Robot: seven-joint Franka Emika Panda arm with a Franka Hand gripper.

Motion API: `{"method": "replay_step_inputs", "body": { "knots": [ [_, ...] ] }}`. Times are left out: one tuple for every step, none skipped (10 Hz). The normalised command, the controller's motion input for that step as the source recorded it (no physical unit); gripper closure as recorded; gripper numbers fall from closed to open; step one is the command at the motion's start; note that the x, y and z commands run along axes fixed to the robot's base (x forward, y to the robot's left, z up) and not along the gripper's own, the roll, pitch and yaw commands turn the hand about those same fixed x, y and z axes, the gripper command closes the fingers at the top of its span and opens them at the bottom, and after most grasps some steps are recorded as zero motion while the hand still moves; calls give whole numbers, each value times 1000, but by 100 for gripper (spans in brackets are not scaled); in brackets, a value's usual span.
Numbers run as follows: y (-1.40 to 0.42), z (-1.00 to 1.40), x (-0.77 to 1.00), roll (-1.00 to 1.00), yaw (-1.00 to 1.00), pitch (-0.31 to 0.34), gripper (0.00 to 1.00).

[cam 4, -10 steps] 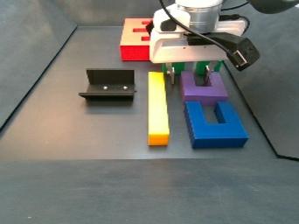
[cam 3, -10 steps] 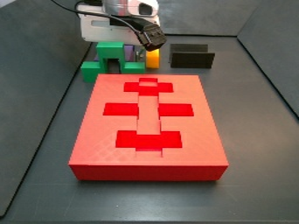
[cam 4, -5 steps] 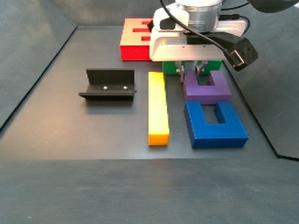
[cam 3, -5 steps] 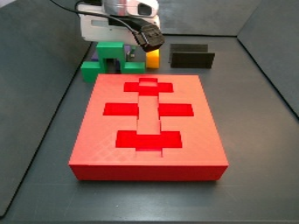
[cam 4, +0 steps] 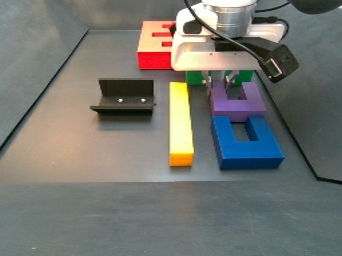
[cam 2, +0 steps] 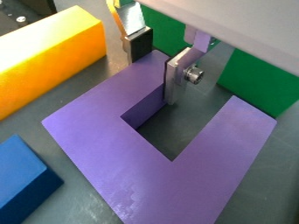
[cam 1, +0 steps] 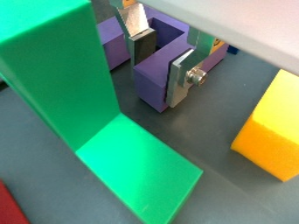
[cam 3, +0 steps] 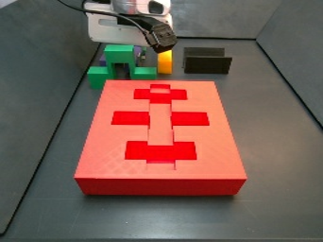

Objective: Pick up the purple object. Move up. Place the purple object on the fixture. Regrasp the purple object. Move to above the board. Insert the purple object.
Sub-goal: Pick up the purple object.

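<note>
The purple object [cam 4: 238, 100], a U-shaped block, lies flat on the floor beside the yellow bar and the blue block. My gripper [cam 4: 230, 78] is low over its far end. In both wrist views the gripper [cam 1: 162, 74] [cam 2: 156, 74] straddles one wall of the purple object [cam 1: 158, 63] [cam 2: 105, 149]. One silver finger is in the slot and one is outside, both pressed to the wall. The fixture [cam 4: 123, 98] [cam 3: 207, 61] stands apart from it. The red board [cam 3: 113, 151] [cam 4: 154, 45] lies beyond the gripper.
A green block [cam 3: 117, 59] [cam 1: 70, 79] [cam 2: 246, 70] stands close beside the gripper, toward the board. A long yellow bar [cam 4: 179, 120] [cam 2: 52, 57] lies along one side of the purple object. A blue U-shaped block [cam 4: 247, 138] lies at its near end. Dark walls ring the floor.
The gripper has barely moved and stays low over the purple object. The purple object has shifted slightly.
</note>
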Motion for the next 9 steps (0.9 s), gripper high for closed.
{"method": "replay_step_inputs", "body": {
  "knots": [
    [0, 0, 0, 0, 0, 0, 100],
    [0, 0, 0, 0, 0, 0, 100],
    [0, 0, 0, 0, 0, 0, 100],
    [0, 0, 0, 0, 0, 0, 100],
    [0, 0, 0, 0, 0, 0, 100],
    [0, 0, 0, 0, 0, 0, 100],
    [0, 0, 0, 0, 0, 0, 100],
    [0, 0, 0, 0, 0, 0, 100],
    [0, 0, 0, 0, 0, 0, 100]
  ]
}}
